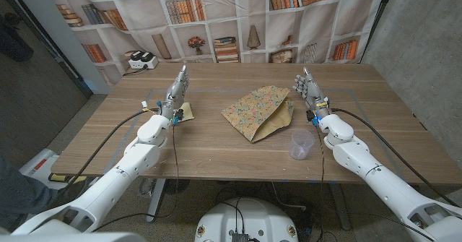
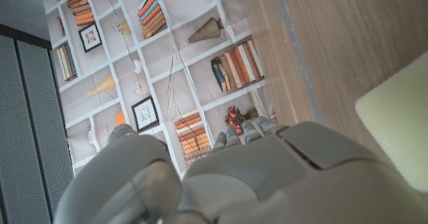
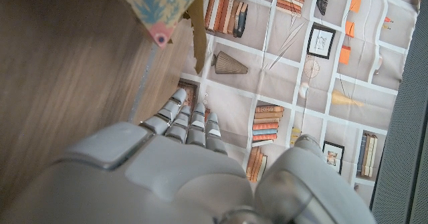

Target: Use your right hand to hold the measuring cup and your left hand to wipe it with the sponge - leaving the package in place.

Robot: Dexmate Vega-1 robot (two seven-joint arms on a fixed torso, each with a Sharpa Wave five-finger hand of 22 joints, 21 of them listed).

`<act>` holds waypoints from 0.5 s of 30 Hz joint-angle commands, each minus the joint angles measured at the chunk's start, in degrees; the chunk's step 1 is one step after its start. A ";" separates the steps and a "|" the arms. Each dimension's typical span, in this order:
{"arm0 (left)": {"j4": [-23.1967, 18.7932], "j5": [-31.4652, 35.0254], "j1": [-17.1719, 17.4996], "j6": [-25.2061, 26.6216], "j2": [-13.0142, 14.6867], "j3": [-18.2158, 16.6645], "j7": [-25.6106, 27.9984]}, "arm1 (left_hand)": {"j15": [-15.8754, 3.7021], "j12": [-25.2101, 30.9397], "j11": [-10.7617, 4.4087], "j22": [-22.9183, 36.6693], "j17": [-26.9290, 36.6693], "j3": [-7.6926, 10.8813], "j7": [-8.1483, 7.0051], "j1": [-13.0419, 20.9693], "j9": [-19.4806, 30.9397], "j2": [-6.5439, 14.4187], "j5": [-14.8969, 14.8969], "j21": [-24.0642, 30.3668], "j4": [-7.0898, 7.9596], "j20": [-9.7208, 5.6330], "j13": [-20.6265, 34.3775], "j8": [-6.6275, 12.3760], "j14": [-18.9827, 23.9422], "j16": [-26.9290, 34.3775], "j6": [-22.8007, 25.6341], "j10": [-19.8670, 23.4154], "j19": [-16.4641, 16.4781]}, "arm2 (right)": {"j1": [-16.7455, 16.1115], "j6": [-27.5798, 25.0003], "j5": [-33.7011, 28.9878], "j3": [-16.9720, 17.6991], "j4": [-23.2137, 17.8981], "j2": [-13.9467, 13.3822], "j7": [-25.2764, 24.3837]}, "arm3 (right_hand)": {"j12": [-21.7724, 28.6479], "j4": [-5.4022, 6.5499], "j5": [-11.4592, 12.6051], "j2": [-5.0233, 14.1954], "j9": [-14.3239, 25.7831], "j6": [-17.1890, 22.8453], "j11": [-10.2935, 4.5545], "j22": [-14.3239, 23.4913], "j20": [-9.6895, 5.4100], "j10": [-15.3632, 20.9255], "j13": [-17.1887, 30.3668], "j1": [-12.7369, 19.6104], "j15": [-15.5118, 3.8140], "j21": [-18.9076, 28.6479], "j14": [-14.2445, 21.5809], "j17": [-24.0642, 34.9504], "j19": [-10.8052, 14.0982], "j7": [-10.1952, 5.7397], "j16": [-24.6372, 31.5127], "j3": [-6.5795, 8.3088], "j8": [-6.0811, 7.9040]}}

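A small clear plastic measuring cup (image 1: 302,144) stands upright on the table near the front, just left of my right forearm. A pale yellow sponge (image 1: 185,111) lies on the table beside my left hand (image 1: 177,94); its corner also shows close up as the sponge (image 2: 399,128). My left hand is empty, fingers straight and reaching away from me. My right hand (image 1: 307,90) stands the same way, empty, behind and to the right of the cup. A flowered paper package (image 1: 259,110) lies in the middle of the table between both hands; the package's corner (image 3: 160,3) shows near my right hand (image 3: 187,177).
The wooden table (image 1: 216,148) has blue tape lines on it. A bookshelf-printed backdrop hangs behind the far edge. A white device (image 1: 142,60) sits on the table at its far left corner.
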 commanded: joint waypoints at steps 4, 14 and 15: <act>-2.85 5.83 0.96 -0.01 2.86 0.43 3.20 | -0.23 0.71 -0.32 0.28 0.17 0.18 -0.29 1.70 0.15 0.52 0.15 0.61 -0.87 -0.96 0.12 0.78 2.63 0.62 2.78 2.93 2.00 | -0.13 2.18 -0.93 0.17 -0.99 -1.00 1.29 | 0.16 0.19 0.41 -0.24 0.09 0.41 -0.21 0.18 -1.91 0.58 0.03 0.12 -0.13 -0.26 0.76 0.09 0.61 -0.16 0.20 -0.15 0.50; -5.68 15.68 1.19 2.64 5.41 2.43 8.86 | -0.76 0.94 -0.90 0.27 0.17 0.03 -0.08 3.06 0.15 0.68 0.03 0.91 -1.47 -0.75 0.12 1.13 5.54 0.77 5.93 5.79 4.19 | -1.71 0.91 0.47 1.79 -3.24 -2.91 1.11 | 0.50 0.15 0.58 -0.39 0.03 1.28 -0.50 0.20 -2.17 1.73 -0.01 -0.06 -0.70 -0.31 2.07 0.07 2.26 -0.29 0.50 -0.48 0.71; -6.00 16.73 1.32 2.78 5.58 2.53 9.67 | -0.76 0.99 -0.95 0.27 0.16 0.03 -0.04 3.17 0.15 0.69 0.02 0.98 -1.52 -0.69 0.12 1.12 5.69 0.76 6.02 6.05 4.45 | -1.98 0.82 0.06 1.85 -3.56 -3.15 0.60 | 0.53 0.15 0.60 -0.39 0.03 1.33 -0.48 0.20 -2.15 1.83 -0.02 -0.07 -0.63 -0.34 2.11 0.07 2.32 -0.26 0.49 -0.50 0.71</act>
